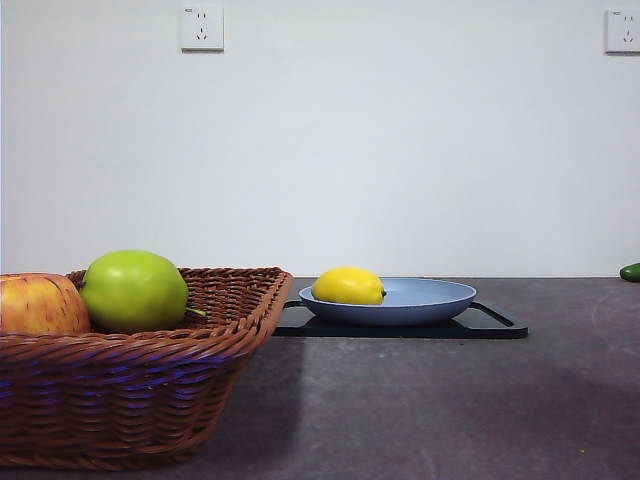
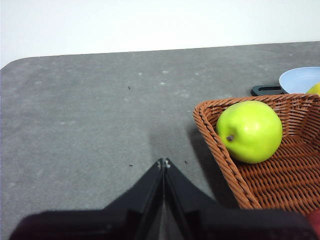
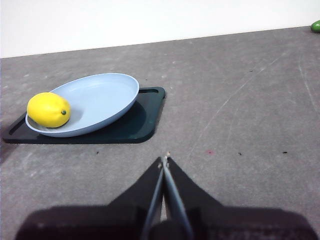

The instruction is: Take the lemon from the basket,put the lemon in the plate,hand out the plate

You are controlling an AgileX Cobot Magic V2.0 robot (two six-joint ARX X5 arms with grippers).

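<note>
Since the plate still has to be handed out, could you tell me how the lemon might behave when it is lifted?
The lemon is smooth and oval, resting near the low rim of the plate, so it would probably roll if tilted. The rim looks too shallow to stop it reliably.

Even, bright light; soft shadow beside the basket (image 1: 140, 390); all views sharp.

Lab-type test setup: bare grey table (image 1: 450, 400), blank wall w/ sockets (image 1: 201, 27).

Left end effector (image 2: 163, 162) closed; green apple (image 2: 249, 131) in basket (image 2: 216, 142).
</note>
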